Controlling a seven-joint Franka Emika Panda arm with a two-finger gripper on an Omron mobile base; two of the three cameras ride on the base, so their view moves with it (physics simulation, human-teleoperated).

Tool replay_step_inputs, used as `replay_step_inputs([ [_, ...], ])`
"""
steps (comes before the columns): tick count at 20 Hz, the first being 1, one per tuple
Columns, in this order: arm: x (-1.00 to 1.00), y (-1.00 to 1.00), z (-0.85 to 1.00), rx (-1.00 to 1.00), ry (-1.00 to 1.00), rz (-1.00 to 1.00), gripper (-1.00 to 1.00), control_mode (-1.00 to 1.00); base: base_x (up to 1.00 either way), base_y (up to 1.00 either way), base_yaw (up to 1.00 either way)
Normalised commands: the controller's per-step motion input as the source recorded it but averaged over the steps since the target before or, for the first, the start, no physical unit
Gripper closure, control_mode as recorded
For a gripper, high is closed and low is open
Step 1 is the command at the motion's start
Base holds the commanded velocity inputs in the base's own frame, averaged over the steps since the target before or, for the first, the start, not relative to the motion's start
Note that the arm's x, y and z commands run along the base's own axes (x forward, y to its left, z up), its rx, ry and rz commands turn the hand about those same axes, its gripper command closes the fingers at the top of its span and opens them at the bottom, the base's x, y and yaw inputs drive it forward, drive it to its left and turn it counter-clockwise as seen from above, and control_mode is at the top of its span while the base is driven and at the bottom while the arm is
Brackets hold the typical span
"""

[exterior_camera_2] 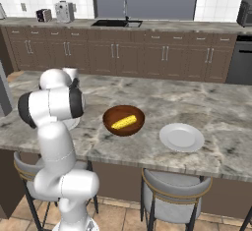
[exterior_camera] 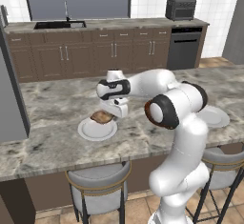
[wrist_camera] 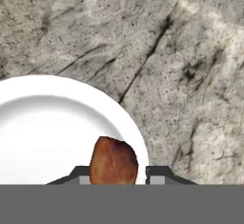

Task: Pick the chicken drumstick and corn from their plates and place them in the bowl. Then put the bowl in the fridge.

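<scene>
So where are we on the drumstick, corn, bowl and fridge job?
Done: the corn already lies in the bowl, and its plate is bare. In hand: the claw is closed around the chicken drumstick, just over the other plate. Left: carry the drumstick to the bowl, drop it in, then move the bowl into the fridge.

**Marble island carried two plates and a bowl**

The grey-veined marble counter (exterior_camera_2: pixel 197 102) stretched wide. On it sat the left plate (exterior_camera: pixel 96 130), a drumstick at its far edge, whether resting or raised was unclear. Further along stood the brown bowl (exterior_camera_2: pixel 123 121), then just beside it the bare right plate (exterior_camera_2: pixel 181 137).
</scene>
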Motion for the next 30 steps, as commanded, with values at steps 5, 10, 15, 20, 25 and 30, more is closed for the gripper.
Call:
replay_step_inputs([
  [5,-0.28,-0.52,0.24,0.01,-0.04,0.03,1.0,-1.0,0.0,0.0,0.0],
  [10,-0.13,-0.55,0.22,0.0,-0.01,0.0,1.0,-1.0,0.0,0.0,0.0],
  [15,-0.04,-0.55,0.19,0.0,0.0,0.0,1.0,-1.0,0.0,0.0,0.0],
  [20,0.0,-0.57,0.14,0.01,0.0,0.0,1.0,-1.0,0.0,0.0,0.0],
  [25,0.09,-0.57,0.09,0.0,0.01,0.0,1.0,-1.0,0.0,0.0,0.0],
  [30,0.04,-0.61,0.04,0.0,0.01,0.0,1.0,-1.0,0.0,0.0,0.0],
])
